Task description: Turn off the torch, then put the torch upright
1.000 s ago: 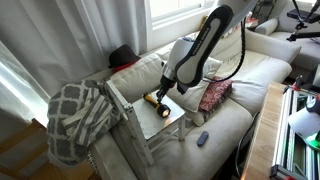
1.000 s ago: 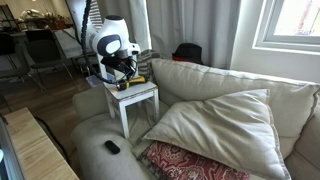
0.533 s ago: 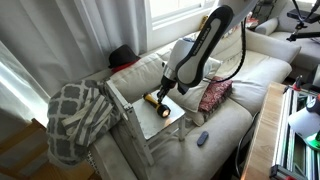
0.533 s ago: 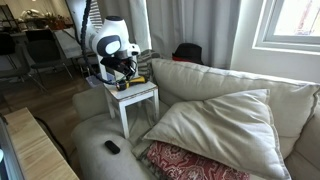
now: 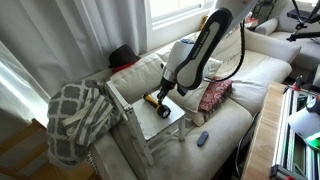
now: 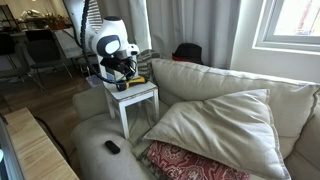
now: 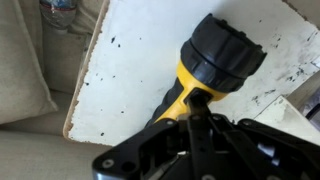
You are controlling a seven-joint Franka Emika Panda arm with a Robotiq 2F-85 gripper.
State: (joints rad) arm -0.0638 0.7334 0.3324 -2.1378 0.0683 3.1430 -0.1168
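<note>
**Black tool shut on itself, tip set against the lying torch: the switch-off step is done**

Black and two-fingered, the tool [image 7: 196, 116] has its jaws drawn together with no gap, so it holds nothing. In the wrist view its joined tip comes down onto the yellow barrel of the small cylindrical torch [image 7: 205, 70], just behind the wider black ribbed head, and seems to touch it. That reads as a press on the switch, not a grasp. The torch lies on its side on the small white speckled chair [image 7: 120, 70], its head pointing away from the tool. The lens shows dark in the first exterior view, so the lamp is off.

In both exterior views the tool [image 5: 160, 91] [image 6: 122, 70] hangs low over the torch [image 5: 155, 101] [image 6: 134, 81]. The chair [image 5: 172, 122] [image 6: 140, 94] stands on the seat of the cream fabric sofa [image 5: 240, 110] [image 6: 200, 85]. A small flat dark remote [image 5: 203, 138] [image 6: 112, 147] lies on the sofa seat, well apart from the torch.

My judgement is that the first step is done and the second is not yet begun. Now that the lamp is off, the next move calls for lifting the tip clear and spreading the jaws. They should then close across the yellow barrel and swing the torch onto one flat end. The broad black head looks the steadier base.
</note>
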